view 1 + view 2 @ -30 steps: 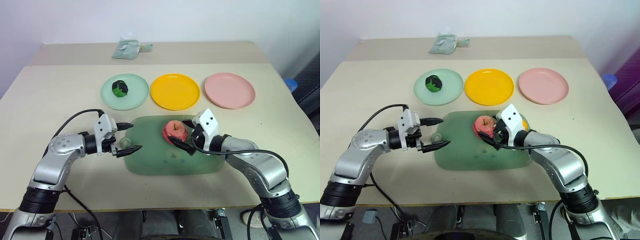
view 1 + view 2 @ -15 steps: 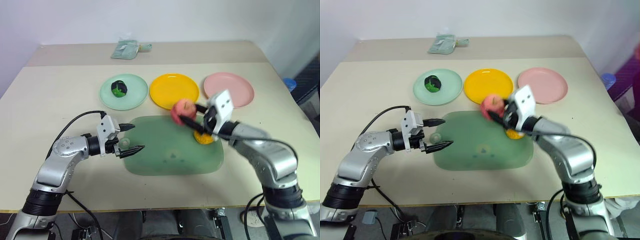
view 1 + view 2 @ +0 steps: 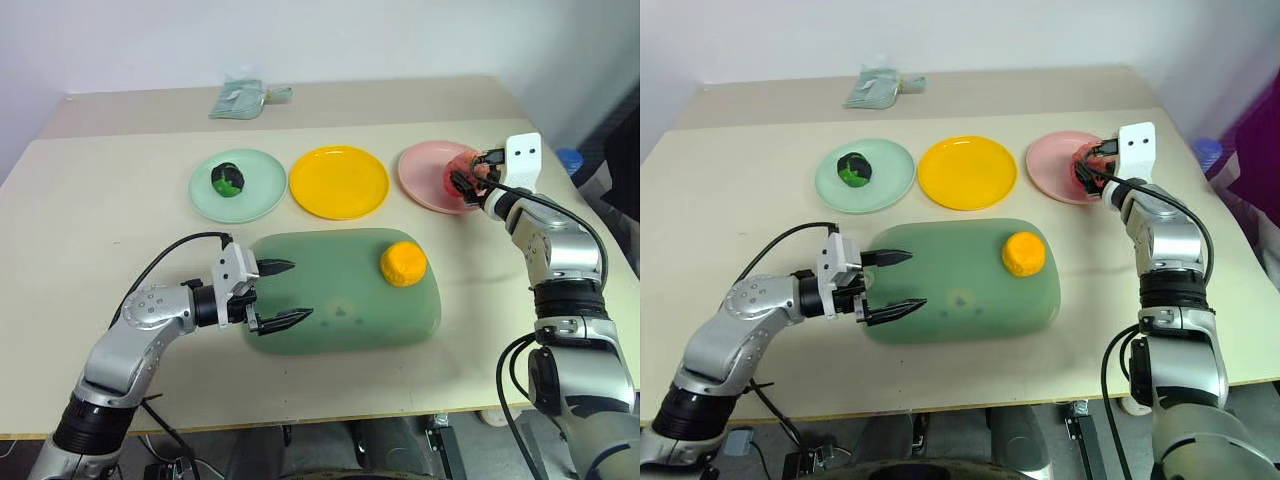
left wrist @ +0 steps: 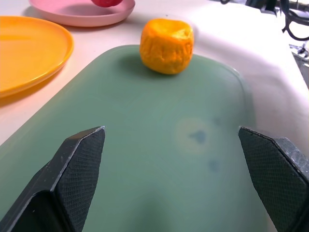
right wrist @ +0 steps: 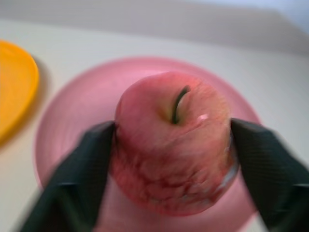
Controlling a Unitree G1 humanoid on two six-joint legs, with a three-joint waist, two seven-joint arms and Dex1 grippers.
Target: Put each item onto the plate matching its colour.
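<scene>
While your right gripper (image 3: 468,178) clamps the pink apple (image 5: 171,140) over the pink plate (image 3: 425,175), your left gripper (image 3: 282,293) hangs spread and empty above the green board (image 3: 350,310). Orange ball (image 3: 403,264) sits on that board; green-and-black ball (image 3: 228,179) rests on the mint plate (image 3: 262,190); yellow plate (image 3: 338,182) is bare.

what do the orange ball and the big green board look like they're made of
Orange ball-shaped toy food: probably soft foam or rubber, matt, with a wrinkled, dented skin. Large translucent green rounded-rectangle board: likely smooth plastic or silicone, with a soft sheen and faint dark spots showing through.
</scene>
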